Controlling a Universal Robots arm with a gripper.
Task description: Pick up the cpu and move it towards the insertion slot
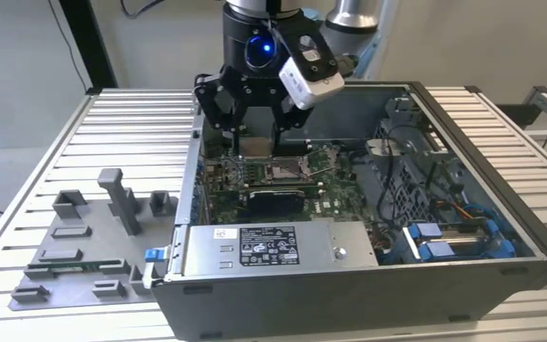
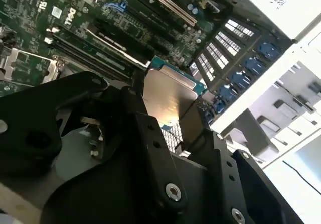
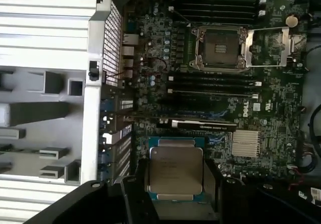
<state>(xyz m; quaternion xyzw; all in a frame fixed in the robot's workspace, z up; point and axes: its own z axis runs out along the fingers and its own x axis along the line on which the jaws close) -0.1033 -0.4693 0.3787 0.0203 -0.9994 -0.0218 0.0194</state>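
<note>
Your arm hangs straight down over the far side of the open case, wrist vertical. Your pincer (image 1: 254, 139) points downward, its black fingers (image 3: 213, 184) closed on the cpu (image 3: 174, 171), holding it flat.

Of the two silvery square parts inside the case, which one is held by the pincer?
The cpu, a flat chip with a plain silvery top, sits between the pincer fingers. The insertion slot lies apart on the board, with an open frame.
</note>
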